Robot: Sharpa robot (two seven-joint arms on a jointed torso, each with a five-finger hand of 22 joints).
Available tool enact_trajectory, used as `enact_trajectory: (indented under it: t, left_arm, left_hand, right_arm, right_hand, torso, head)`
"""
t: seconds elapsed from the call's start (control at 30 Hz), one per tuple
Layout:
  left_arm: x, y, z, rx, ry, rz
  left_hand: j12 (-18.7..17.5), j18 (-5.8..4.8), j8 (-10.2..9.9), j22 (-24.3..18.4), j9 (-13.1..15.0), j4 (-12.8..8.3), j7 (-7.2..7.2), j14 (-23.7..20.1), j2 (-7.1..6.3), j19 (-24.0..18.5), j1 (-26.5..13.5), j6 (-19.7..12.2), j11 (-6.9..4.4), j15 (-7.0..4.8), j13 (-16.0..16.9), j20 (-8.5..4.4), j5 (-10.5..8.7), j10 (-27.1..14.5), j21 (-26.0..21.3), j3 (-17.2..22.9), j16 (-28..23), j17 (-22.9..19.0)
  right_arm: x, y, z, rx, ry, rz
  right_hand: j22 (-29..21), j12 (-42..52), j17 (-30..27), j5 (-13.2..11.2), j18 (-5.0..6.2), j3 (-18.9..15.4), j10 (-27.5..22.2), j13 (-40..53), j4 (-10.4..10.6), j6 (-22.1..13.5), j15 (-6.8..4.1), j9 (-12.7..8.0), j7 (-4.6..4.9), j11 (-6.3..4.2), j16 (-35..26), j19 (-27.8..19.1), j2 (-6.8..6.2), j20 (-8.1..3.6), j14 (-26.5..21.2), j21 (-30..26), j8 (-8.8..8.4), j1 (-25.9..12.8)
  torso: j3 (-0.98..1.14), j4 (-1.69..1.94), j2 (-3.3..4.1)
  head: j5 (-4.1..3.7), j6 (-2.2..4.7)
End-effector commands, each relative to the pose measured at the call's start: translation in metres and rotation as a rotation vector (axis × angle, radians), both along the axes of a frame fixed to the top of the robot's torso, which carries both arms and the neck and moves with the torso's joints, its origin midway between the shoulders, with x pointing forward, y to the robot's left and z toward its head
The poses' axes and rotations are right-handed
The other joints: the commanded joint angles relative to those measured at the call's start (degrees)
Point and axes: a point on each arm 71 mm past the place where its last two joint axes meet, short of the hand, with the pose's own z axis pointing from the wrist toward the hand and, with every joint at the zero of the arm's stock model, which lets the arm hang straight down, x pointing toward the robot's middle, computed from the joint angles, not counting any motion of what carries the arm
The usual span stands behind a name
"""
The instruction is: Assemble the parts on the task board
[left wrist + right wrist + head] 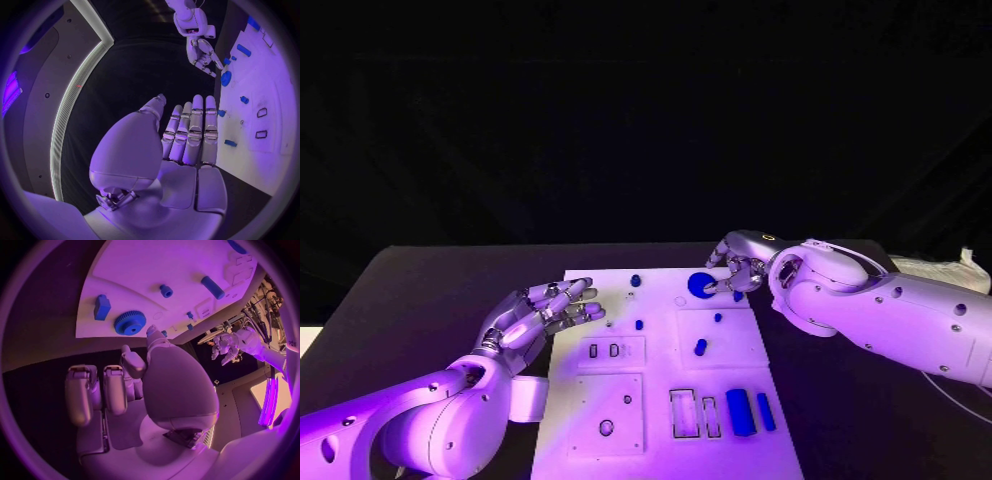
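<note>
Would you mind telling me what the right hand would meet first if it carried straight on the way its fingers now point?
Most likely the blue gear lying on the task board. The right hand points at it from close by, holding nothing. Depth is unclear, so the board's surface beside the gear could come first.

A black table is seen, on the middle of which a white board is laid (long side running away from the robot), while something pale and crumpled is left at the far right corner.
</note>
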Motion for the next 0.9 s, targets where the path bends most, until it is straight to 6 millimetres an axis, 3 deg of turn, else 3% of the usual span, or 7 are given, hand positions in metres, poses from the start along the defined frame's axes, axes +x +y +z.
enact_trajectory:
  t: [0.03,0.17,0.33,0.9]
  left_arm:
    - [0.000,-0.002,0.001,-0.019,-0.009,-0.023]
    - [0.000,-0.003,0.001,-0.020,-0.009,-0.026]
    - [0.000,-0.003,0.001,-0.020,-0.008,-0.026]
    - [0.001,-0.004,0.001,-0.020,-0.005,-0.029]
  left_hand:
    - [-0.14,0.72,-0.29,-0.08,-0.05,-0.44,0.35,-0.05,0.42,0.10,-0.12,-0.24,0.18,0.44,-0.06,0.47,-0.14,-0.39,-0.18,-0.05,-0.40,0.09]
    - [-0.14,0.72,-0.30,-0.08,-0.05,-0.45,0.35,-0.05,0.42,0.10,-0.12,-0.25,0.18,0.44,-0.06,0.47,-0.14,-0.40,-0.18,-0.06,-0.41,0.10]
    - [-0.15,0.72,-0.32,-0.09,-0.05,-0.48,0.35,-0.05,0.42,0.10,-0.12,-0.27,0.19,0.45,-0.06,0.48,-0.15,-0.44,-0.20,-0.06,-0.44,0.10]
    - [-0.15,0.72,-0.32,-0.09,-0.05,-0.48,0.35,-0.05,0.42,0.10,-0.12,-0.27,0.19,0.45,-0.06,0.48,-0.15,-0.44,-0.20,-0.06,-0.44,0.10]
  right_arm:
    - [0.003,0.002,-0.006,-0.026,0.045,-0.022]
    - [0.007,0.006,-0.009,-0.032,0.041,-0.021]
    - [0.010,0.007,-0.011,-0.041,0.044,-0.024]
    - [0.016,0.010,-0.015,-0.069,0.061,-0.023]
  right_hand:
    - [7.68,3.48,5.27,0.42,-0.99,-0.44,0.41,3.75,-0.11,-0.17,0.47,-0.05,0.30,0.10,1.08,2.57,0.19,0.50,4.48,0.37,-0.20,0.70]
    - [8.58,17.64,8.09,0.76,-1.17,-0.64,4.17,16.73,-0.21,-0.18,0.79,-0.04,0.58,0.46,2.37,2.92,0.30,0.86,4.87,0.82,-0.13,0.79]
    - [9.56,24.60,9.59,0.76,-1.37,-0.49,6.33,22.65,-0.40,0.04,1.01,-0.02,0.72,0.64,3.01,3.35,0.72,1.07,5.12,1.28,0.01,1.05]
    - [12.48,29.79,12.99,1.20,-2.01,0.56,8.32,26.63,-1.40,1.11,1.23,0.10,0.78,0.81,4.42,4.73,2.48,1.31,5.76,2.60,0.44,2.23]
  torso:
    - [0.10,0.12,0.12]
    - [0.07,0.16,0.13]
    - [0.00,0.06,0.09]
    - [-0.02,0.09,0.11]
  head:
    - [0.03,-0.23]
    - [0.11,-0.39]
    - [0.18,-0.52]
    - [0.21,-0.84]
